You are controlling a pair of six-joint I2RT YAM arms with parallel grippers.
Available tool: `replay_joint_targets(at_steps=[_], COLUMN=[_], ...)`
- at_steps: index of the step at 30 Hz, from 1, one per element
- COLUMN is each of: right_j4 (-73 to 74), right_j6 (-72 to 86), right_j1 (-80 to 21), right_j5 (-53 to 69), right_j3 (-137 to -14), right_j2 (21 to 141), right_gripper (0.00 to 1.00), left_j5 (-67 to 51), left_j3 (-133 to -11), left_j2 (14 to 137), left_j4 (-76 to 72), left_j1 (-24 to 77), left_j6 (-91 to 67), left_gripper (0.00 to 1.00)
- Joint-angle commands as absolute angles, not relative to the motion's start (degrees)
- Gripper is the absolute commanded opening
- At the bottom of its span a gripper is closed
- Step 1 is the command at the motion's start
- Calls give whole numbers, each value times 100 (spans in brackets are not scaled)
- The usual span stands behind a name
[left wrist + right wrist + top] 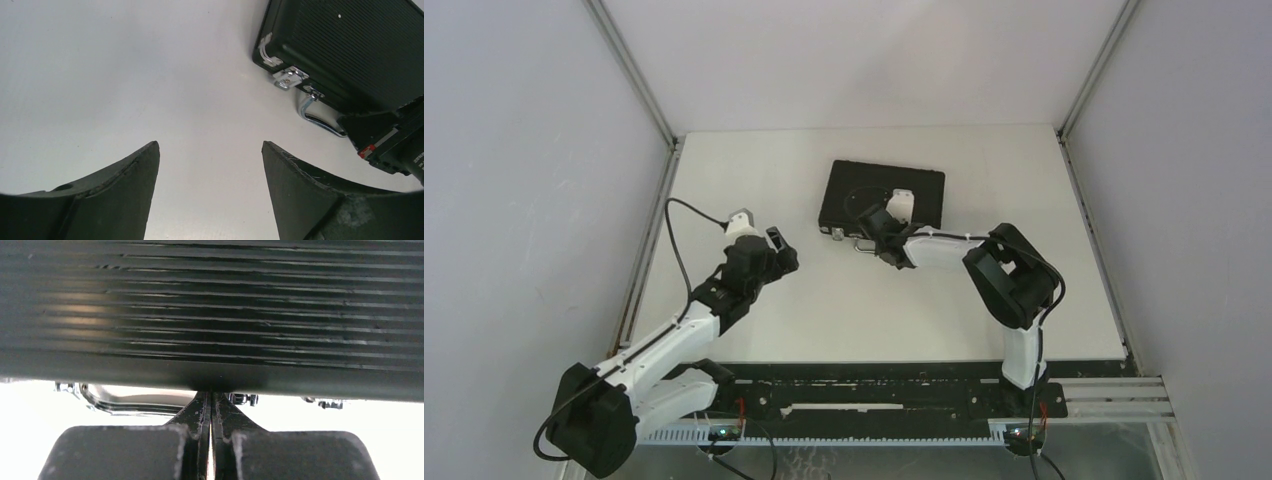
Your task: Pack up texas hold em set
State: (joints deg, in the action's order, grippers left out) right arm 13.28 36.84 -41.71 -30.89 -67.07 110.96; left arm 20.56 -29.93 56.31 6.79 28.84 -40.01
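The small black briefcase [929, 190] lies closed on the white table at the back centre, its silver handle [864, 248] and latches facing the arms. My right gripper [879, 238] is shut, its tips pressed against the case's front edge next to the handle. In the right wrist view the ribbed case [210, 315] fills the top, the handle [125, 402] is left of my gripper [210, 395]. My left gripper [786, 252] is open and empty over bare table left of the case. Its view shows the case [350, 45], a latch [290, 77] and the handle [312, 112]. Chips, cards, dice and buttons are out of view.
Grey walls and aluminium frame posts [634, 75] enclose the table on the left, back and right. A black rail [874, 385] runs along the near edge between the arm bases. The right arm's elbow [1014, 280] stands right of the case.
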Motion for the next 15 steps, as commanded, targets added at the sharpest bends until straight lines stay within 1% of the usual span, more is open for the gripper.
replay_joint_targets(at_steps=[1,3,7,11,15], right_j4=[2404,2391,1817,1380,804], right_j6=[3993,4025,3668,3321,2802], right_j1=[-3764,-3656,-3644,-3866,-4223], right_j5=[-4008,-3981,-3750,-3553,-3131], right_j3=[-6471,-6368,-6061,-5845,-5567], right_j2=[10692,10528,10125,9629,8878], right_gripper=[0,0,0,0,1], left_j5=[1978,1965,1904,1831,1717], left_j3=[-2998,-2993,-2996,-2990,-2972], left_j2=[5647,5646,5677,5695,5663], left_j4=[387,379,350,317,278], left_j1=[2909,2909,2909,2904,2905], left_j6=[-3885,-3885,-3885,-3728,-3640], left_gripper=[80,79,79,79,80])
